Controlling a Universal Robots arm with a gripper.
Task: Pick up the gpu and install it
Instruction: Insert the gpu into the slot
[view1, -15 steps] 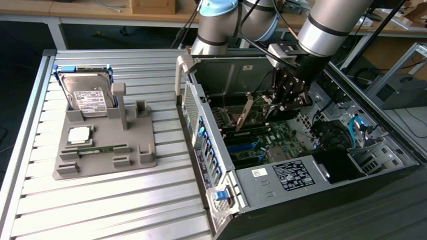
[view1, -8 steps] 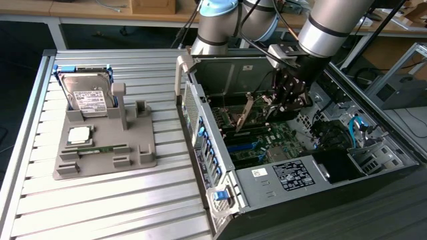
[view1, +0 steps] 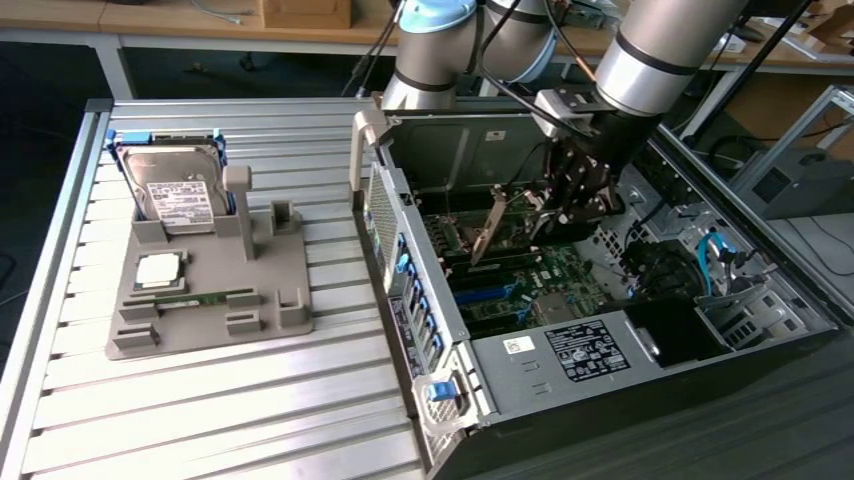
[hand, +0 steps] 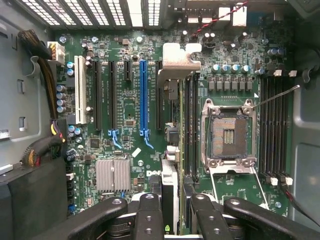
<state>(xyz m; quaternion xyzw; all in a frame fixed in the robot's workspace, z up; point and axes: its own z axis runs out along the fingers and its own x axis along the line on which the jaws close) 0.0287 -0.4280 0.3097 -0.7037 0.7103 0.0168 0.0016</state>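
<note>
The gpu (view1: 497, 222) is a thin brown-green card hanging upright inside the open computer case (view1: 400, 260), just above the motherboard (view1: 534, 285). My gripper (view1: 554, 215) reaches down into the case and is shut on it. In the wrist view the gpu (hand: 172, 100) shows edge-on, with its silver bracket (hand: 181, 54) at the far end toward the case's rear wall. The black fingers (hand: 150, 215) of my gripper (hand: 172, 212) clamp it from both sides. The card hovers over the black slot beside the blue expansion slot (hand: 143, 95). Whether it touches the slot I cannot tell.
A grey holder (view1: 267, 310) on the slatted table carries a hard drive (view1: 180, 195), a processor chip (view1: 160, 268) and a memory stick (view1: 200, 298). Inside the case are the open processor socket (hand: 227, 132), memory slots (hand: 275, 125) and cable bundles (hand: 47, 100).
</note>
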